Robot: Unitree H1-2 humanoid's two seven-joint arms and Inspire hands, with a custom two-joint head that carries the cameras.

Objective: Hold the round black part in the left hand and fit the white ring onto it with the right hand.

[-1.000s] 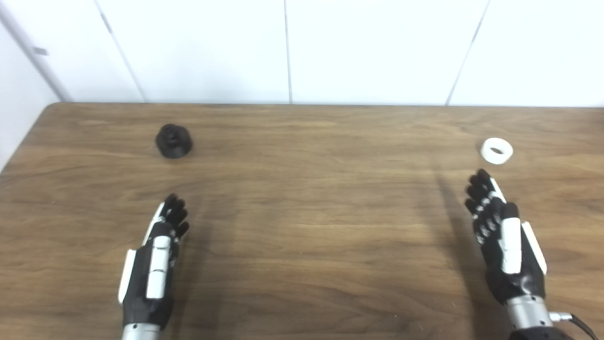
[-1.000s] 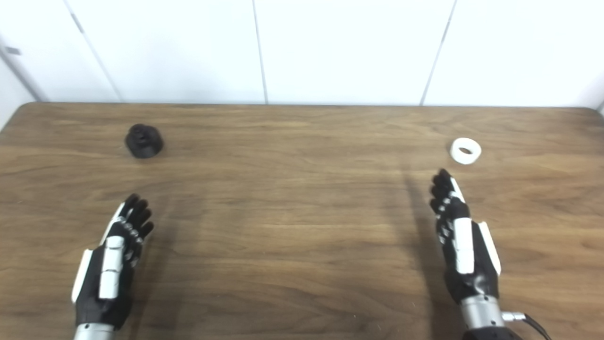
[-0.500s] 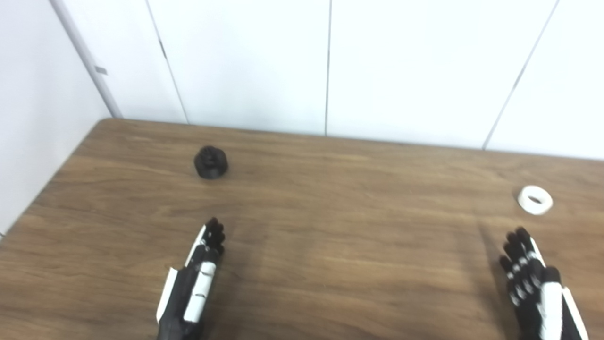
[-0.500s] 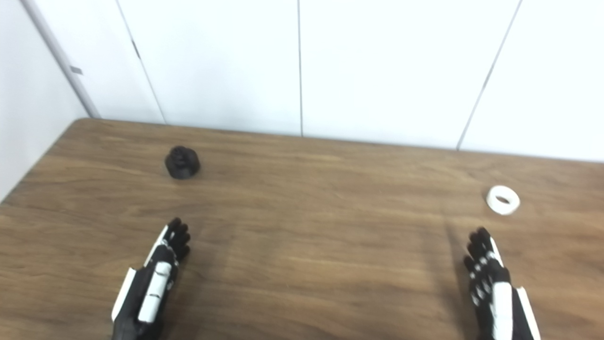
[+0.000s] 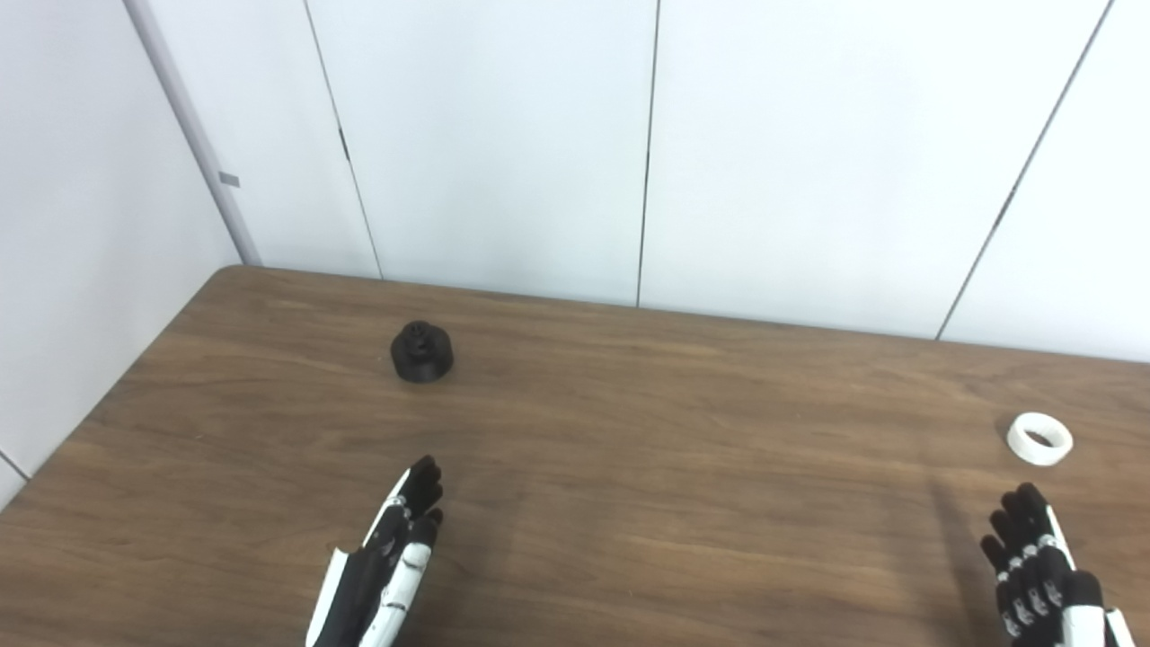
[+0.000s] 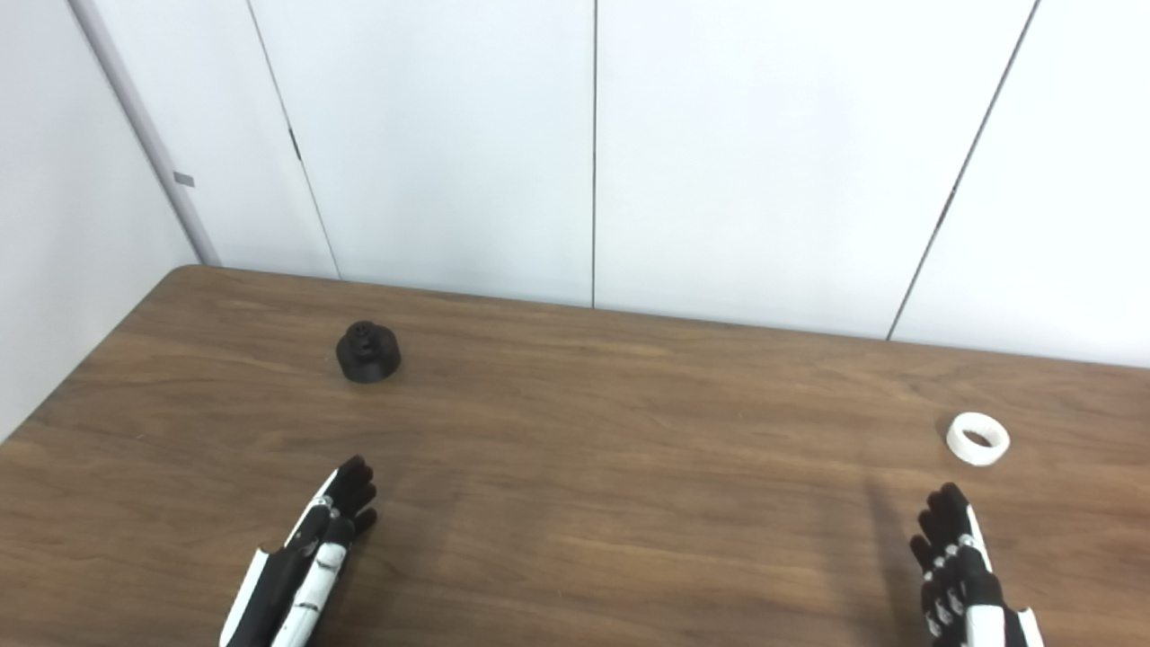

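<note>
Presently, the black and white left hand [image 5: 386, 562] is seen low in the picture, above the brown wooden table [image 5: 629, 449]. Its fingers [image 5: 420, 485] are stretched forward and kept close side by side, and nothing is held in it. The black and white right hand [image 6: 961, 575] is placed at the bottom right corner and is partly cut by the picture's lower edge. Its fingers [image 6: 943, 521] are also stretched out, a little apart from each other, and no object is held between them.

The round black plastic part [image 5: 421, 351] is found on the table, beyond the left hand and well apart from it, nearer to the far edge. It stands flat, with a smaller raised piece on its top. The small white plastic ring [image 5: 1039, 438] is laid flat on the right side of the table, with its hole turned upward. It is near the fingertips of the right hand, a little beyond them, but it is not touched. The two parts are well apart from each other.

Behind the table, a wall of plain white panels [image 5: 503, 144] with thin dark seams is seen.
</note>
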